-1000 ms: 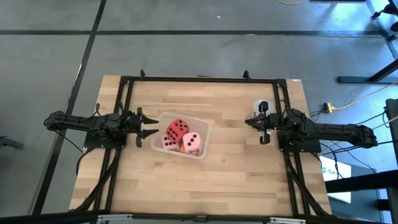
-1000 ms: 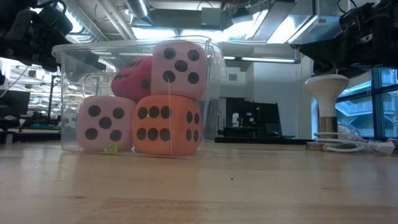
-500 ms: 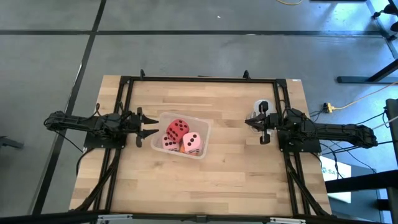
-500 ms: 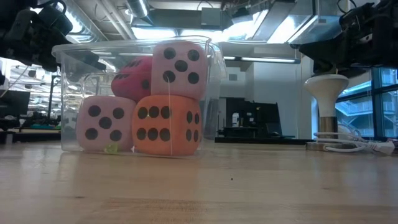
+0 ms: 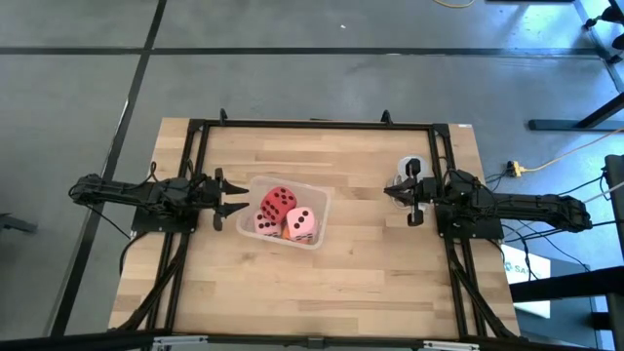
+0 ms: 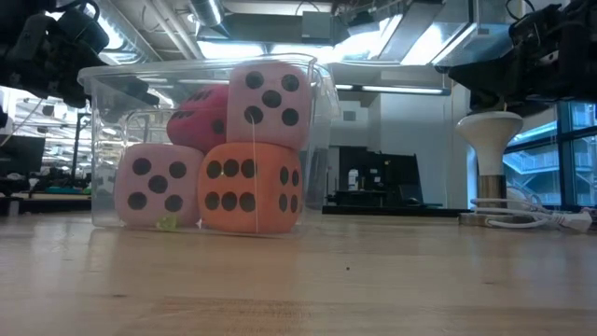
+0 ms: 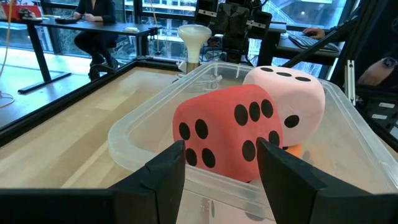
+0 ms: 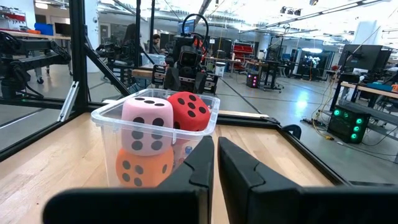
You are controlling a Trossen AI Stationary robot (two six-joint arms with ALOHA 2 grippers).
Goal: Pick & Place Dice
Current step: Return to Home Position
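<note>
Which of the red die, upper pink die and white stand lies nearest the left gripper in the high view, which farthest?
From the left gripper:
1. Red die, in the tub, left part.
2. Upper pink die, same tub, right part.
3. White stand, beside the right gripper.

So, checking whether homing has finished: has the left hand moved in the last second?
No. In the high view, the left hand sits just as near the clear tub's left rim as before.
</note>
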